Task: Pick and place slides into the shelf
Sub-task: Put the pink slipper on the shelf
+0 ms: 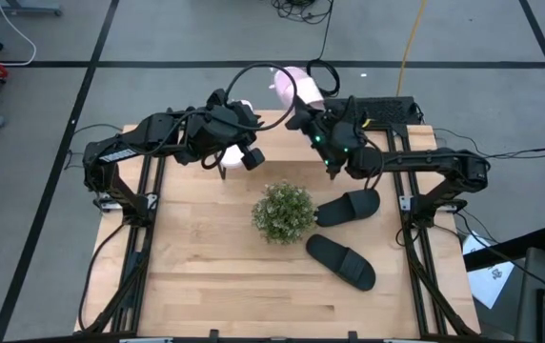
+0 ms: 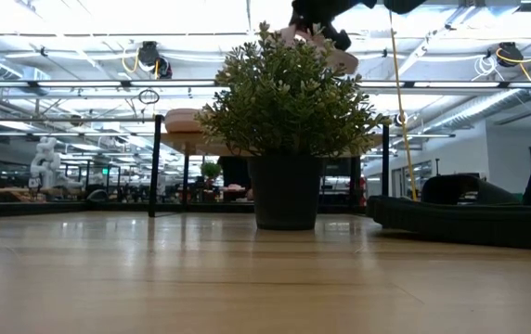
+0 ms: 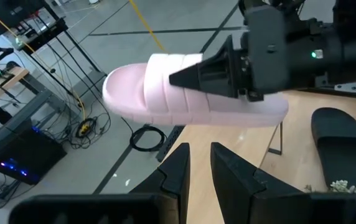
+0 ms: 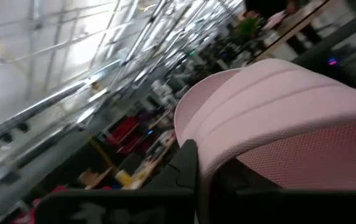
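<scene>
The right gripper point(image 3: 184, 78) is clamped on a pink slide point(image 1: 292, 86), held raised beyond the table's point(image 1: 215, 276) far edge. The left gripper point(image 3: 193, 165), fingers slightly apart and empty, hovers nearby. Two black slides point(image 1: 347, 205) lie right of the plant point(image 1: 283, 211).

No legible text, label, brand, number or sign is found on any object in view.

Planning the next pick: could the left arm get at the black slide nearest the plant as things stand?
Probably not easily: the plant sits between the left arm's base and that black slide, and the right arm hangs beyond it.
</scene>
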Available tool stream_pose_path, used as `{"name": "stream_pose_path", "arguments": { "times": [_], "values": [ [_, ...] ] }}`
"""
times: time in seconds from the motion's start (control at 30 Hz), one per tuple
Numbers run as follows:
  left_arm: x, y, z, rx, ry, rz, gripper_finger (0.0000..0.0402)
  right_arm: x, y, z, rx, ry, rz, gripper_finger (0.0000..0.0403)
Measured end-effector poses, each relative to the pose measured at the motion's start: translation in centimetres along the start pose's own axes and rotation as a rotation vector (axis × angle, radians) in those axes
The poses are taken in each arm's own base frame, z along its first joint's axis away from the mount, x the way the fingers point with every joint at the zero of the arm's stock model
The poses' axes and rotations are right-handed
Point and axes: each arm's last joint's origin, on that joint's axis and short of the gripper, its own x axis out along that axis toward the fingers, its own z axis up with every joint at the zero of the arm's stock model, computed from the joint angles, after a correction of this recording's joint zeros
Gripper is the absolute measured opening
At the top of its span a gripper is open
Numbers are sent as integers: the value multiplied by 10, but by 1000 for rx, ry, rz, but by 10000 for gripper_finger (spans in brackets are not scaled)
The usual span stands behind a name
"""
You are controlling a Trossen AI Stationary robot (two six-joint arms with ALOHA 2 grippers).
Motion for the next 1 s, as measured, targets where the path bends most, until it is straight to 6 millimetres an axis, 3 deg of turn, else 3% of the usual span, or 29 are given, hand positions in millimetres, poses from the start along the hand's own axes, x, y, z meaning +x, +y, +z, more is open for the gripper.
{"name": "stream_pose_path", "arguments": {
  "times": [0.3, 0.57, 0.83, 1.0],
  "values": [
    [0, 0, 0, 39, 0, 0, 72, 1, -2, 2, 51, -39, -44, 3],
    [-16, 12, 0, 81, -23, 3, 72, 4, -1, 3, 58, -108, -128, 4],
    [-51, 36, -2, 34, -72, -8, 72, 46, 35, -31, -43, -105, -121, 4],
    [-73, 49, -5, 4, -101, -22, 72, 70, 52, -42, -98, -91, -154, 4]
  ]
}}
